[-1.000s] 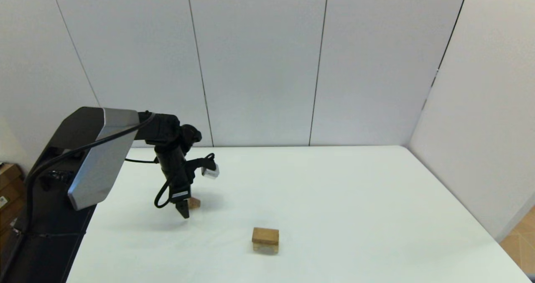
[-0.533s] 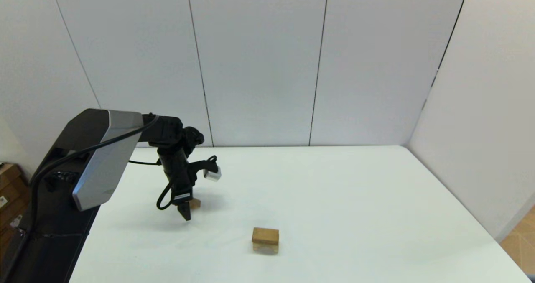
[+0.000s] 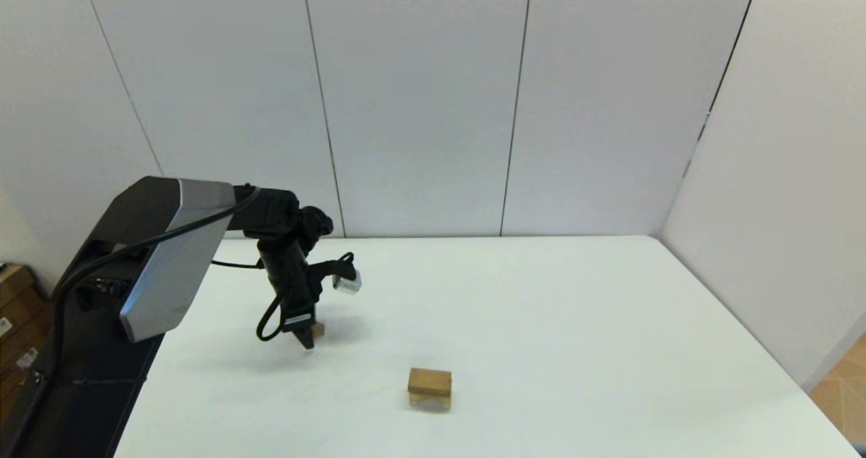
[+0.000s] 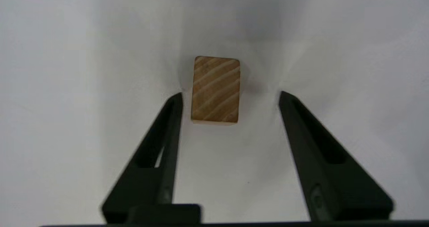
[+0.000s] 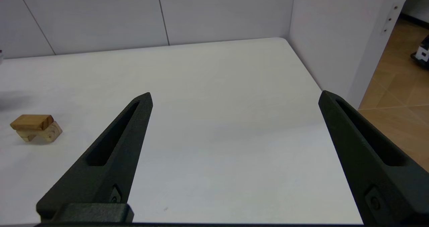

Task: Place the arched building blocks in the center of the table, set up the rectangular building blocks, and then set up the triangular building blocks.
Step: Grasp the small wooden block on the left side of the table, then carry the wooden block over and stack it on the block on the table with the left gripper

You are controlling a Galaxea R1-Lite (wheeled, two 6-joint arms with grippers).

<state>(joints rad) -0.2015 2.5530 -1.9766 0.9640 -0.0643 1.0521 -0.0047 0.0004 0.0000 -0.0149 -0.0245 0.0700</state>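
Note:
The small tan triangular building block (image 3: 316,329) (image 4: 216,89) lies on the white table (image 3: 575,323) at the left. My left gripper (image 3: 306,339) (image 4: 230,93) is open and points down over it. One finger stands on each side of the block and neither touches it. At the front centre, the orange-tan rectangular building block (image 3: 429,380) (image 5: 32,122) lies flat on top of the light arched building block (image 3: 429,400) (image 5: 47,134). My right gripper (image 5: 236,94) is open and empty, high over the table's right part and out of the head view.
White wall panels (image 3: 419,106) close off the table's back and right side. Wooden floor (image 5: 395,86) shows beyond the table's right edge. Brown boxes (image 3: 13,309) stand off the table at the far left.
My left arm has shifted a little to the right and brought its fingers in around the triangular block. The stacked blocks have not moved.

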